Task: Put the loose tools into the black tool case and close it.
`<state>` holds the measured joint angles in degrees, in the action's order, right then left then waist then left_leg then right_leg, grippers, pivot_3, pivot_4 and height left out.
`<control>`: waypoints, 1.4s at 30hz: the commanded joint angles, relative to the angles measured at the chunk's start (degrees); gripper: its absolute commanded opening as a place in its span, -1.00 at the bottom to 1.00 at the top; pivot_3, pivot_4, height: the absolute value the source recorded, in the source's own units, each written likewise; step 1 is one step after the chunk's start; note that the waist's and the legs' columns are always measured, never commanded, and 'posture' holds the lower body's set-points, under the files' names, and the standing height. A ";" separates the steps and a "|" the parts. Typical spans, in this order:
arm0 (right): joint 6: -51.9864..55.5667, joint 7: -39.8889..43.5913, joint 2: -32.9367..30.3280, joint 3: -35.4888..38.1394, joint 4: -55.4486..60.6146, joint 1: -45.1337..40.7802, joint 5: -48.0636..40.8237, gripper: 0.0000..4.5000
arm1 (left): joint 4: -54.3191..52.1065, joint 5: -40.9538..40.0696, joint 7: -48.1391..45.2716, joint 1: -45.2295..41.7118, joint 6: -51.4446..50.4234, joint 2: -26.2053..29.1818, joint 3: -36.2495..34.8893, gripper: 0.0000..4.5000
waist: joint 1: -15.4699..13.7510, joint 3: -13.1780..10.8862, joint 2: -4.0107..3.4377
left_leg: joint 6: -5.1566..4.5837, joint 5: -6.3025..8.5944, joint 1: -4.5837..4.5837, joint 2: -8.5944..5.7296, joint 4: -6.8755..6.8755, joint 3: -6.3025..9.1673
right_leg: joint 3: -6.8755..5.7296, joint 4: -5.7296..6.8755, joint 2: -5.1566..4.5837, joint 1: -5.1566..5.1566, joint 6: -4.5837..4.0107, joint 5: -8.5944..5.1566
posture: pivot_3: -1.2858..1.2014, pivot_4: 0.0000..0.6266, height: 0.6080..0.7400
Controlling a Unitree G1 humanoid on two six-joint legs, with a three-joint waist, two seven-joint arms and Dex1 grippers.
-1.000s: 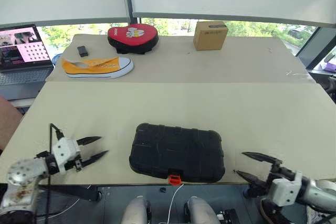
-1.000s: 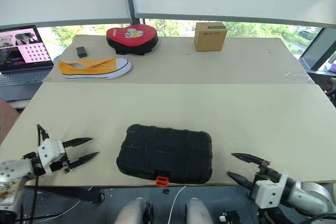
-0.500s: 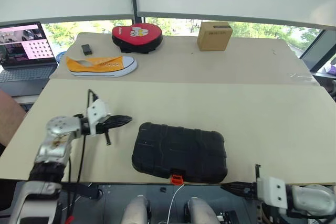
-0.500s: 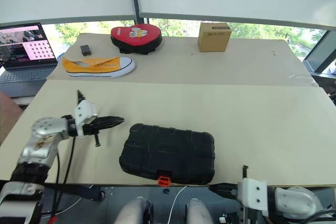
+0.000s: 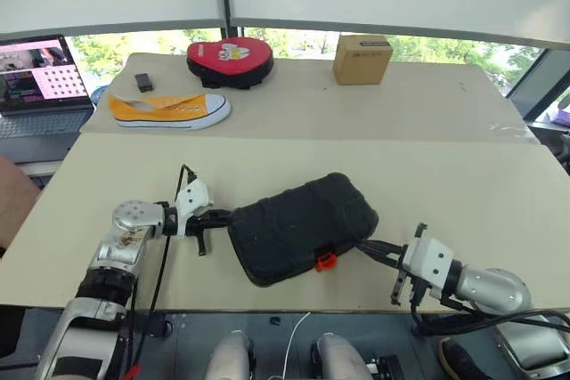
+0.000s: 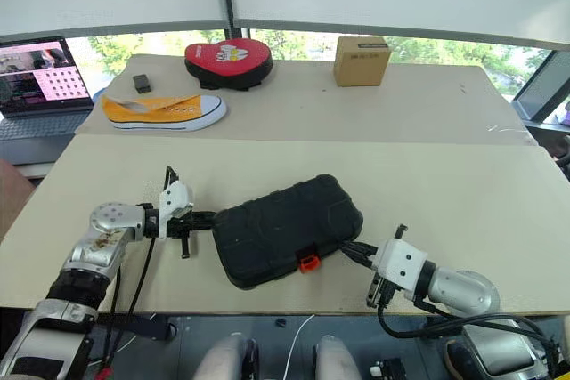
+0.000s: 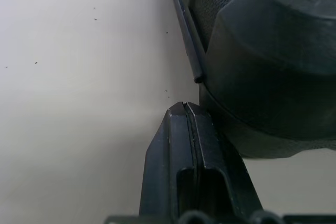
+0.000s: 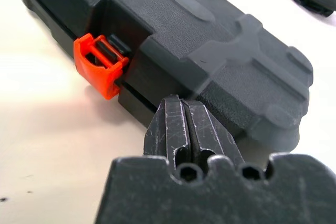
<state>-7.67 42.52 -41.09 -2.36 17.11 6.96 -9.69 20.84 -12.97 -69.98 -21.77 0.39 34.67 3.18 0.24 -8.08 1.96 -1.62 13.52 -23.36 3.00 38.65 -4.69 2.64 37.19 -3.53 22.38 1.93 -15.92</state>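
Observation:
The black tool case [image 5: 303, 224] lies shut and skewed near the table's front edge, its orange latch [image 5: 325, 262] facing front-right. My left gripper [image 5: 223, 216] is shut, its tip at the case's left end; in the left wrist view the closed fingertips [image 7: 184, 109] sit right beside the case wall [image 7: 262, 51]. On the other side, my right gripper [image 5: 367, 246] is also shut and empty, its tip against the case's front-right side just past the latch [image 8: 97, 66]. The loose tools are out of view.
On the far table section lie a yellow shoe [image 5: 169, 109], a red heart-shaped pouch [image 5: 230, 60], a cardboard box [image 5: 362, 58] and a small dark object [image 5: 143, 83]. A laptop [image 5: 40, 86] stands at the far left. The table's front edge [image 5: 267, 295] runs just below the case.
Both grippers went from open to shut and moved inward to the case's two ends. The case has swung from square to the edge to a diagonal, its right end farther away.

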 commanded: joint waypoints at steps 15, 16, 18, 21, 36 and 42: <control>7.16 7.04 -2.05 8.09 -4.63 1.93 -8.58 -0.98 | -20.72 -17.64 -2.47 7.63 -20.17 9.13 -10.43 -0.98 | -0.39 -0.05 -0.07 | 0.00 0.01 0.06 0.08 -0.01 0.13 | -0.08 0.02 -0.08 -0.07 0.00 0.02 | 0.03 -0.52 1.00; 7.91 7.63 -2.54 8.19 -3.47 3.21 -9.13 -0.98 | -21.54 -18.92 -3.27 6.49 -22.83 10.06 -9.93 -0.98 | -0.60 -0.05 -0.07 | 0.00 0.01 0.08 0.07 0.00 0.13 | -0.12 0.02 -0.06 -0.11 0.00 0.02 | 0.03 -0.52 1.00; 9.31 7.27 -2.26 8.07 -1.44 5.32 -9.49 -0.98 | -24.32 -21.40 -4.13 2.30 -29.33 9.99 -6.28 -0.98 | -0.79 -0.04 -0.09 | 0.00 0.00 0.12 0.05 0.02 0.13 | -0.13 0.02 -0.07 -0.14 0.00 0.02 | 0.03 -0.52 1.00; 8.74 7.60 -1.21 8.03 0.26 6.89 -9.08 -0.98 | -26.30 -21.03 -4.12 -1.36 -31.94 8.40 -2.41 -0.98 | -0.76 -0.02 -0.15 | 0.00 0.01 0.12 -0.06 0.12 0.06 | 0.00 0.01 -0.09 -0.16 0.05 0.04 | 0.03 -0.52 1.00; 13.21 3.81 4.92 0.29 2.96 5.23 -4.32 -0.98 | -15.67 -0.17 4.13 -12.55 -25.64 -8.87 19.73 -0.98 | -0.68 0.10 -0.31 | -0.02 0.01 0.06 -0.15 0.15 0.00 | 0.07 -0.01 0.08 -0.15 0.06 0.03 | 0.03 -0.52 1.00; 13.30 3.00 6.91 0.06 3.34 4.09 -4.45 -0.98 | -16.08 1.54 3.70 -10.59 -26.55 -8.27 21.47 -0.98 | -0.74 0.34 -0.51 | -0.02 0.02 0.12 -0.14 0.15 0.00 | 0.07 -0.03 0.07 -0.21 0.07 0.02 | 0.03 -0.52 1.00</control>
<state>5.70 45.76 -34.41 -2.44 18.76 11.54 -13.66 2.42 -13.61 -65.77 -35.25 -24.01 25.35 21.33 -0.50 -7.74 1.45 -1.64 13.54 -23.23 2.86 38.80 -4.69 2.71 37.16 -3.46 22.17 2.01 -15.89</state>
